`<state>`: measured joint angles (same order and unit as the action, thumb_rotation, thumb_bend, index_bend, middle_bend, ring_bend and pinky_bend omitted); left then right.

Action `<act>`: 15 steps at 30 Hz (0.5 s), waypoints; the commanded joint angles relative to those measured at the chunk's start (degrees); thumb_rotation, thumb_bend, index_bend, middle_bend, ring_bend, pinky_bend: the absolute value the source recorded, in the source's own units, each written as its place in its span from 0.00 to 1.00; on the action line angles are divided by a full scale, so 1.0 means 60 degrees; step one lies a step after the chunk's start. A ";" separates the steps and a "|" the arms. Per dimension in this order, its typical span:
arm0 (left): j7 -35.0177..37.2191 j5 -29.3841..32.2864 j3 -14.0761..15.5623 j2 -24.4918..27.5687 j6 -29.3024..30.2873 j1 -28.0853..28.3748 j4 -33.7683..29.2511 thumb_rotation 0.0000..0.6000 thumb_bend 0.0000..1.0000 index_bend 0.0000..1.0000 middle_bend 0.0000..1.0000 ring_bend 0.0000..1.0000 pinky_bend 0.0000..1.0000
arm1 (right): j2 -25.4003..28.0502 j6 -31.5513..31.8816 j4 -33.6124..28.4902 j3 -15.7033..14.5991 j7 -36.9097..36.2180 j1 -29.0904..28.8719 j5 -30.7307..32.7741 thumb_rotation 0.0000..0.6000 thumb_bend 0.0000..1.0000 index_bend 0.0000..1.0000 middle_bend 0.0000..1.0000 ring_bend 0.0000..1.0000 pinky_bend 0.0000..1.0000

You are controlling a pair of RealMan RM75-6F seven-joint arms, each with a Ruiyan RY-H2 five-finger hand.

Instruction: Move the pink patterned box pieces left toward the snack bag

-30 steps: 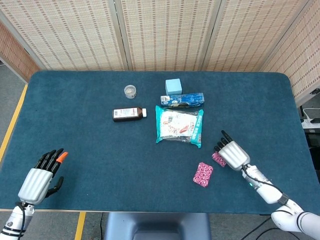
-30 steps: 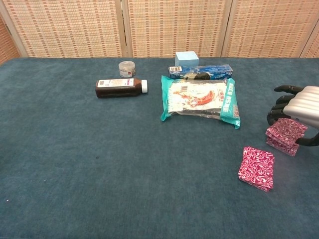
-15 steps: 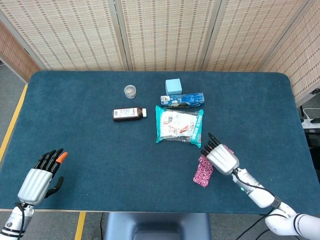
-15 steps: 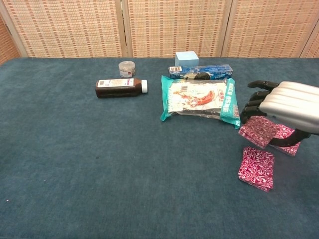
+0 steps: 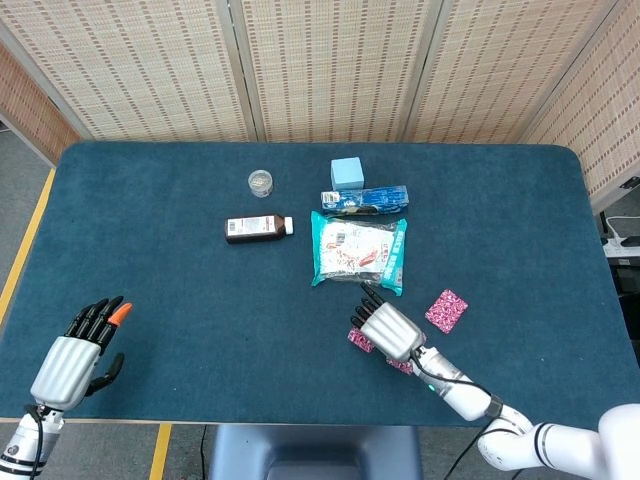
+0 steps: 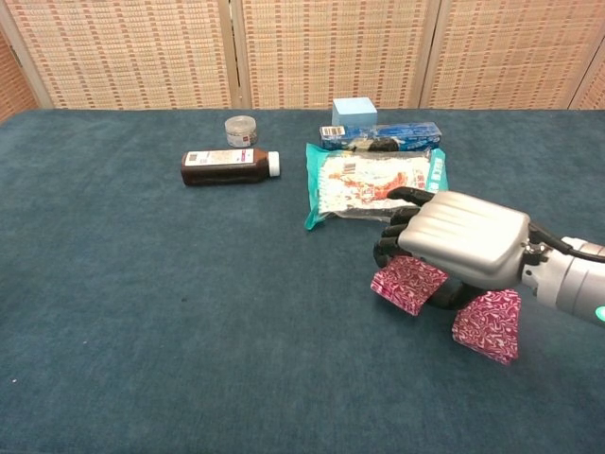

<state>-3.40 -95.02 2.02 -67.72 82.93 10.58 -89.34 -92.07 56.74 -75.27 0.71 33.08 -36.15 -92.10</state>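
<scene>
My right hand (image 5: 388, 328) (image 6: 457, 237) grips one pink patterned box piece (image 6: 406, 286) (image 5: 357, 340) just in front of the teal snack bag (image 5: 358, 252) (image 6: 373, 184). A second pink piece (image 6: 487, 324) (image 5: 401, 366) lies flat on the cloth right beside the hand, mostly hidden under the wrist in the head view. A third pink piece (image 5: 447, 311) lies alone further right; the chest view hides it behind the arm. My left hand (image 5: 73, 357) hovers at the table's near left corner, fingers spread, holding nothing.
Behind the snack bag lie a blue flat box (image 5: 365, 199) (image 6: 381, 135) and a light blue cube (image 5: 347, 172) (image 6: 354, 112). A brown bottle (image 5: 257, 228) (image 6: 229, 166) lies on its side to the left, with a small jar (image 5: 260, 182) (image 6: 241, 130) behind it.
My right hand has carried one pink piece leftward, past the flat piece, to just below the snack bag. One pink piece stayed behind at the right. The left hand has barely moved.
</scene>
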 commanded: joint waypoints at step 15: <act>0.0017 0.0062 -0.0013 -0.0008 -0.0035 0.0000 0.0013 1.00 0.48 0.00 0.00 0.00 0.12 | 0.1053 0.0006 -0.1188 -0.0093 -0.0008 0.0193 0.0541 1.00 0.21 0.00 0.06 0.05 0.00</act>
<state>-3.35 -94.60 1.92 -67.80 82.63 10.63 -89.25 -87.00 55.46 -81.09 0.45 33.76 -35.70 -88.54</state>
